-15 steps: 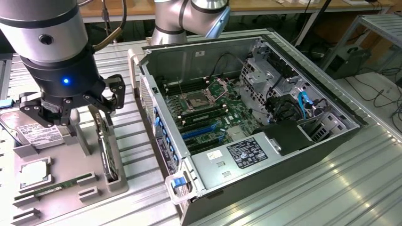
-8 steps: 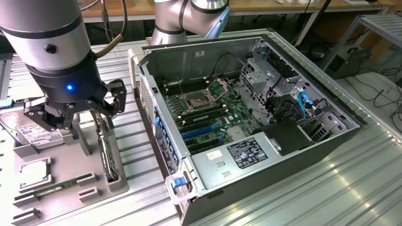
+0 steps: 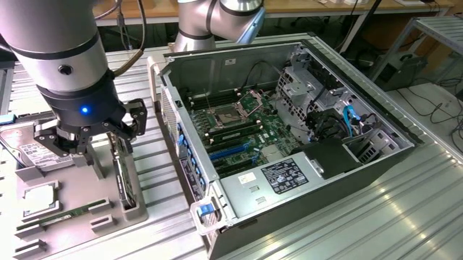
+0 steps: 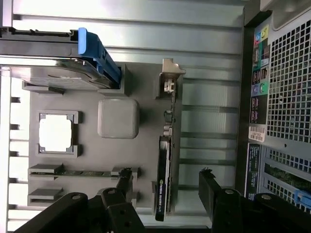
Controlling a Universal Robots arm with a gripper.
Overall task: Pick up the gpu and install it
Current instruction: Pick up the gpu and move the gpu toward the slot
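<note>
The worktop (image 3: 405,216) is bare ribbed metal, its long slats catching bright streaks of overhead light. A wooden desk (image 3: 304,7) runs along the back. On the exterior view's right stands a grey metal rack (image 3: 437,30) with a dark box (image 3: 396,70) beneath it, and black cables (image 3: 443,111) trail over the pale floor (image 3: 416,100).

Matt plastic tray (image 4: 148,126), glossy ribbed metal table (image 3: 405,216), metal-bracketed gpu (image 4: 163,194)
</note>
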